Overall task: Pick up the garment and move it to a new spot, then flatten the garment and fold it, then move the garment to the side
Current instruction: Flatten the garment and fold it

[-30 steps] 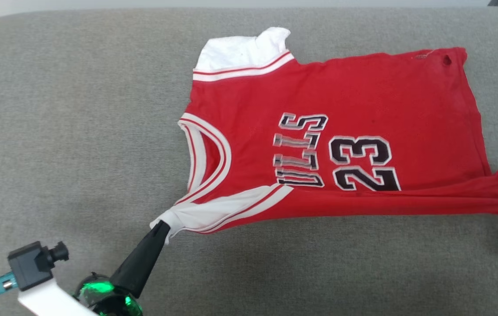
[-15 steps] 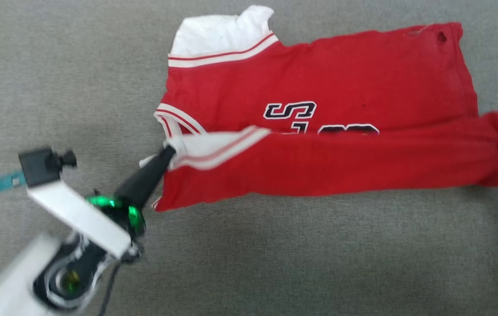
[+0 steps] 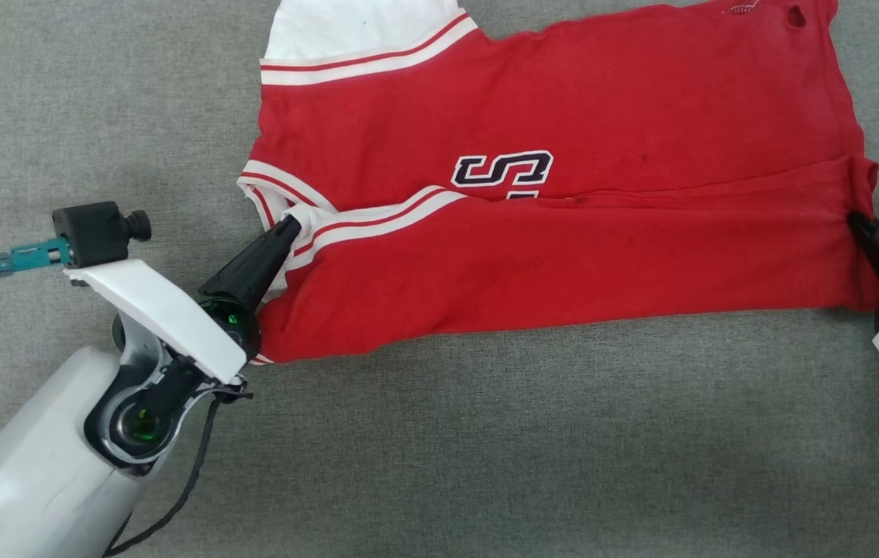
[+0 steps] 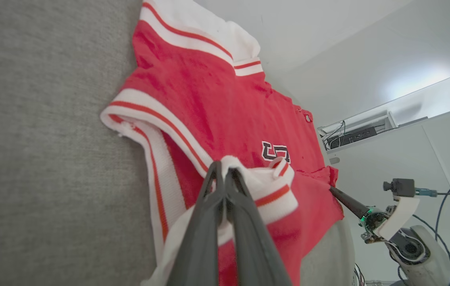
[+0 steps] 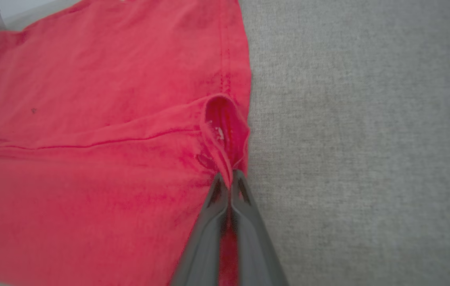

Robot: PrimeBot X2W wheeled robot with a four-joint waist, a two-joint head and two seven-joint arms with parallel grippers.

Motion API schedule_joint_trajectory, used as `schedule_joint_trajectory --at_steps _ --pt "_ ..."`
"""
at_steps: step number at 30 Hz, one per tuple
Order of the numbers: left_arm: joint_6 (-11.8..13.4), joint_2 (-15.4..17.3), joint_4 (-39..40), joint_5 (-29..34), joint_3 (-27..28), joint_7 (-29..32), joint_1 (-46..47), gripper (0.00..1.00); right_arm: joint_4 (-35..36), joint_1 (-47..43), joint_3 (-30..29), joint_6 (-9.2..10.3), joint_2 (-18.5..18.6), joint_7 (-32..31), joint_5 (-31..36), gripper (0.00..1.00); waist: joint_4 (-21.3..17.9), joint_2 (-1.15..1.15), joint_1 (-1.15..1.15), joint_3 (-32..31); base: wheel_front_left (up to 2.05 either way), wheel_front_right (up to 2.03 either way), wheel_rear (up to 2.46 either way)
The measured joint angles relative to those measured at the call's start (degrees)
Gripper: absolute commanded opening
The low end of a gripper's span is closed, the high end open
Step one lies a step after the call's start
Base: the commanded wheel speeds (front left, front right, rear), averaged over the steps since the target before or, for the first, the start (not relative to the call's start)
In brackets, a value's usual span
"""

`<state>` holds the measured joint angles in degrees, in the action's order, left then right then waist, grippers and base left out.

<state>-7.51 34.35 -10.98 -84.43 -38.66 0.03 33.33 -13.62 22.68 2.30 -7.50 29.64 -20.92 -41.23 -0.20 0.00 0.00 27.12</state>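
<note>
Left claw [image 3: 290,225]: closed, fingers pressed together on the white end of the near sleeve [image 3: 377,221]. In the left wrist view the striped cuff bunches over the fingertips, so the exact pinch point is hidden by cloth.

Right claw [image 3: 855,222]: closed on the near hem corner of the garment [image 3: 602,101]. The right wrist view shows a small loop of red fabric puckered just past the tips, with red cloth caught between the fingers. In the head view the right edge of the picture cuts off most of this claw's body.

Garment: spread on the grey bench [image 3: 486,465], collar [image 3: 269,182] towards the robot's left and hem towards its right. The near long edge is drawn taut between the two claws and folded over the front. Cannot tell whether this flap rests on the layer beneath or hangs just above it.

Print: the flap covers most of it. A black-and-white "S" [image 3: 503,168] shows, plus the top sliver of one more character; the rest is hidden.

Far sleeve [image 3: 354,31]: white, cut off by the top edge of the head view, as is the far hem corner near a small hole [image 3: 797,14].

Left arm: pale forearm [image 3: 21,480] and wrist camera [image 3: 94,230] at lower left, with a dark cable [image 3: 184,480] trailing out of the picture.
</note>
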Motion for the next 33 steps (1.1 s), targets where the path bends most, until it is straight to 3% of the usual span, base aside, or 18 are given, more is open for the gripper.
schedule_joint_trajectory --at_steps 1,4,6,8,10,11,17,21,26,29,33 --pt "0.0 0.0 -0.8 0.6 -0.6 -0.4 0.4 0.0 -0.3 0.3 0.4 0.0 0.1 0.4 -0.1 0.15 0.0 0.0 0.0 0.1 0.0 0.0 0.0" --pt "0.0 -0.1 -2.7 2.7 -2.3 -1.8 1.5 0.0 -1.2 0.8 1.5 0.0 0.4 1.5 -0.3 1.0 0.0 0.0 0.0 0.0 0.0 0.0 0.0" --pt "-0.1 0.3 -3.6 3.7 -3.7 -2.3 2.2 0.0 -1.6 1.2 2.1 0.0 0.5 2.2 -0.5 1.0 0.0 0.0 0.0 -0.4 0.0 0.0 0.0" --pt "-0.1 0.8 -4.5 3.8 -4.6 -2.7 2.6 0.15 -1.8 1.3 2.8 0.0 0.8 2.8 -0.5 1.0 0.1 0.0 0.0 -0.9 0.0 0.0 0.0" --pt "-0.1 2.1 -5.0 4.5 -5.9 -2.9 3.0 0.6 -1.9 1.1 3.1 0.0 1.2 3.0 -0.7 1.0 0.1 0.0 0.0 -1.6 0.0 0.0 0.0" --pt "0.0 2.6 -5.2 5.3 -6.4 -3.2 3.2 1.0 -1.8 1.0 3.2 0.0 1.4 3.3 -0.9 1.0 0.2 0.0 0.0 -1.9 0.0 0.0 0.0" --pt "0.0 8.2 -2.9 7.4 -8.9 -3.6 6.3 1.0 -0.2 -1.9 1.5 0.0 2.7 5.2 -1.1 1.0 0.5 0.0 0.0 -5.2 0.0 0.0 0.0" --pt "0.0 12.1 -1.0 10.5 -11.7 -0.2 7.4 1.0 0.8 -3.3 0.9 0.0 2.1 5.6 -1.1 1.0 0.3 0.0 0.0 -6.8 0.0 0.0 0.0" --pt "1.7 14.9 2.5 9.5 -16.7 12.2 7.4 1.0 1.9 -4.4 1.0 0.0 0.8 5.3 -0.5 1.0 -0.5 0.0 0.0 -8.0 0.0 0.0 0.0" --pt "3.3 15.5 4.6 5.9 -18.8 19.7 6.8 1.0 2.6 -4.5 1.1 0.0 0.1 5.3 -0.4 1.0 -1.1 0.0 0.0 -8.2 0.0 0.0 0.0" --pt "5.5 15.5 4.3 2.8 -19.4 24.3 6.7 1.0 3.5 -4.5 1.3 0.0 -0.3 5.3 -0.4 1.0 -2.1 0.0 0.0 -7.9 0.0 0.0 0.0"
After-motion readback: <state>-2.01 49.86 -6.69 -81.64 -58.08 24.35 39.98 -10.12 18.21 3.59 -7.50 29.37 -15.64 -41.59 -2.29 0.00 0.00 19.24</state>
